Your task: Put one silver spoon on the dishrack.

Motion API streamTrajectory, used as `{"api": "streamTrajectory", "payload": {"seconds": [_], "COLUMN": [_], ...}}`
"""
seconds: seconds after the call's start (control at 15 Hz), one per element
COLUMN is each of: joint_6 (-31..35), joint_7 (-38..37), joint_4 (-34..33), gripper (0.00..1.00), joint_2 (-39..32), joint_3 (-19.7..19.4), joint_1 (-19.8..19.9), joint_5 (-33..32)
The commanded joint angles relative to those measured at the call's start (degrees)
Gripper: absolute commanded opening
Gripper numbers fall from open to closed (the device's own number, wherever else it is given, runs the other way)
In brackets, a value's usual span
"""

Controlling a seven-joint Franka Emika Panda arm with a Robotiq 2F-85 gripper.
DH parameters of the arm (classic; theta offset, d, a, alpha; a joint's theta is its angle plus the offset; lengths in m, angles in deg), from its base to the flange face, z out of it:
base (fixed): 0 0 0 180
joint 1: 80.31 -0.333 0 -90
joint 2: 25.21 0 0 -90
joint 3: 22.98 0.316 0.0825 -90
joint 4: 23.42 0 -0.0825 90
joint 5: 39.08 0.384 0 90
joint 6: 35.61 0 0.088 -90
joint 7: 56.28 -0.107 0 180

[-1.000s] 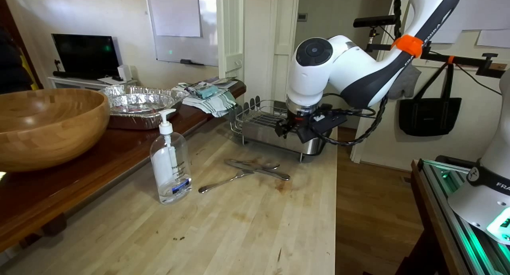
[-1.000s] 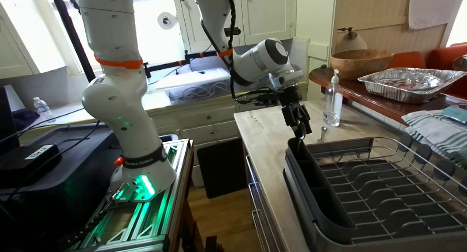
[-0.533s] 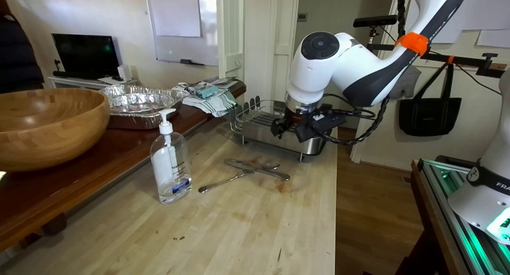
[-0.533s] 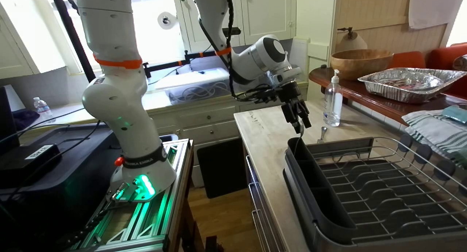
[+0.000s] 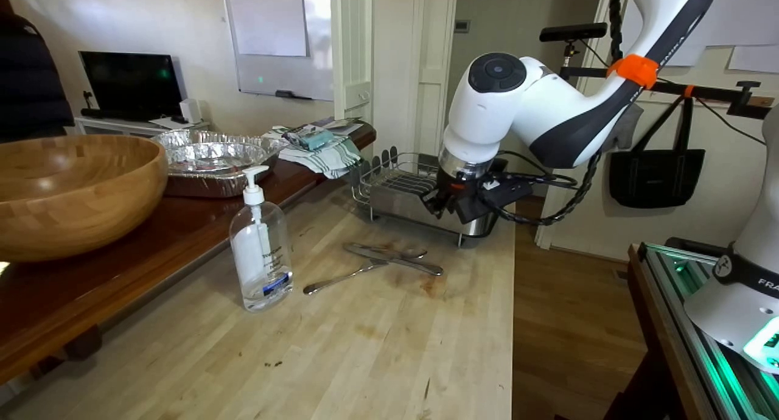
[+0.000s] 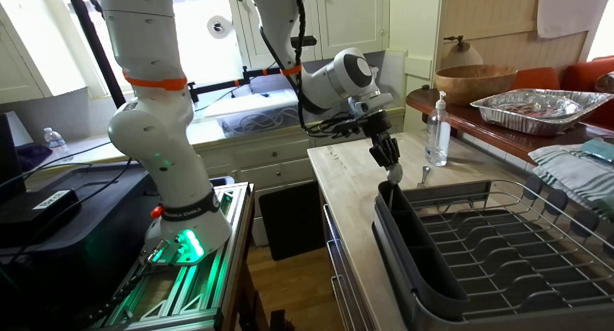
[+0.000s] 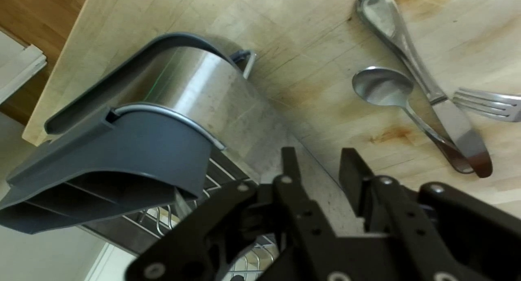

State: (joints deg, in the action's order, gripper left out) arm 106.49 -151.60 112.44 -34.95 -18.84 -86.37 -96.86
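In an exterior view, pale wooden counter (image 5: pixel 365 347) runs away from the camera, brown stains toward its right edge. Low silver-grey wire dishrack (image 5: pixel 392 208) sits at the far end, by the far-right corner. Black two-finger gripper (image 5: pixel 451 212) shows in front of it. Clear pump bottle (image 5: pixel 263 262) stands near the left edge; past that edge, glossy red-brown ledge (image 5: pixel 195 225) with round wooden bowl (image 5: pixel 79 195). Black flat screen (image 5: pixel 131 82) and whiteboard (image 5: pixel 274 76) behind, black tote bag (image 5: pixel 657 176) on the right wall.

In an exterior view, rack takes the near end; its dark three-slot cup (image 6: pixel 451 306) runs along the counter's left edge. Silver metal spoon (image 6: pixel 395 173) stands bowl-up in the far slot, fingertips right at the bowl; contact unclear. White drawers (image 6: pixel 254 153) beyond the far-left corner.

Wrist view: claw is closing, fingers (image 7: pixel 351 171) partly open. Second silver spoon (image 7: pixel 388 89), silver knife (image 7: pixel 425 82), silver fork (image 7: pixel 511 108) lie on the counter, knife blade over spoon handle. Wooden floor (image 7: pixel 53 12) shows past the counter edge.
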Motion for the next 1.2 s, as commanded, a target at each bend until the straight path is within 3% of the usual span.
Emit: {"api": "streamTrajectory", "payload": {"seconds": [0.0, 0.27, 0.73, 1.13], "joint_6": [1.6, -0.3, -2.5, -3.6], "joint_7": [0.1, 0.7, -2.1, -2.0], "joint_4": [2.4, 4.2, 5.6, 8.3], "gripper": [0.02, 0.0, 0.0, 0.0], "joint_2": [1.1, 1.9, 3.7, 5.8], "joint_3": [-0.4, -0.7, -2.6, -2.5], "joint_1": [0.3, 0.1, 0.0, 0.8], "joint_5": [2.9, 5.7, -0.3, 2.0]}}
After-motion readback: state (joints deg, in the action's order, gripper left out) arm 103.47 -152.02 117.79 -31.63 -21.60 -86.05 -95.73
